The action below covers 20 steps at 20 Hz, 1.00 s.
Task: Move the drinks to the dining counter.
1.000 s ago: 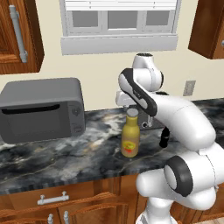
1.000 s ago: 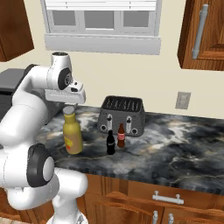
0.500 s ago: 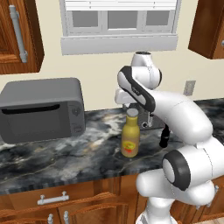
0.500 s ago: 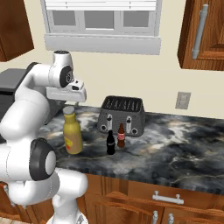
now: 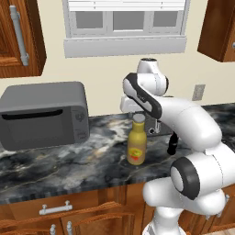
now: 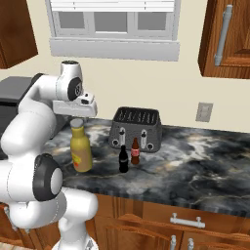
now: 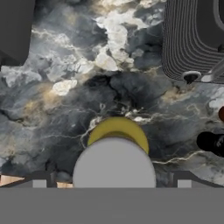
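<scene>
Tall yellow plastic bottle (image 5: 137, 146), pale cap: upright on marbled tabletop (image 5: 69, 160); our claw (image 6: 78, 117) spread apart overhead. We judge off-centre descent could topple it.

I see the yellow bottle (image 6: 81, 151) upright on the marbled wall counter (image 6: 195, 168), directly under the hand — two small bottles (image 6: 129, 154) stand before the toaster (image 6: 135, 129).
</scene>
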{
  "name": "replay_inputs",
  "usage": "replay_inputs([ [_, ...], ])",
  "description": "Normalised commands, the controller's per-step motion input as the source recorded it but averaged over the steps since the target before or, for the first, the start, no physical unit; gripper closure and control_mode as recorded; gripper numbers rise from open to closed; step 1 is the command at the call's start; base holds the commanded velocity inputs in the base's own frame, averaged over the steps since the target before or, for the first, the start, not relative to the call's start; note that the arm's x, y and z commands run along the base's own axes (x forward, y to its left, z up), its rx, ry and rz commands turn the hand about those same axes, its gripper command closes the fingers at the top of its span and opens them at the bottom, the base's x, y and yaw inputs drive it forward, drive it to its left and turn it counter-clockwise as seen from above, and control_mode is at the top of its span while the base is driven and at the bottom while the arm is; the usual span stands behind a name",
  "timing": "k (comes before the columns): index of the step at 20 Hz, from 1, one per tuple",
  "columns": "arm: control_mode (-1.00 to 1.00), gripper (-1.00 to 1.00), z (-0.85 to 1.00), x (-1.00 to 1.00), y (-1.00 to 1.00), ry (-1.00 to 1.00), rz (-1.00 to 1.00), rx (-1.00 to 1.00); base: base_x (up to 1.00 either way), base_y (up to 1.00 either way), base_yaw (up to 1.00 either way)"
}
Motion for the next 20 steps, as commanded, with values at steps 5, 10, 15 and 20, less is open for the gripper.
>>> replay_inputs([
  [5,-1.00,-1.00,-0.16,-0.01,0.00,0.01,0.00,0.00,0.00,0.00,0.00],
  [10,-1.00,-1.00,-0.04,0.00,0.00,0.04,0.00,0.00,0.00,0.00,0.00],
  [15,-1.00,-1.00,-0.06,0.00,0.00,0.04,0.00,0.00,0.00,0.00,0.00],
  [20,-1.00,-1.00,-0.12,-0.01,0.00,0.02,0.00,0.00,0.00,0.00,0.00],
])
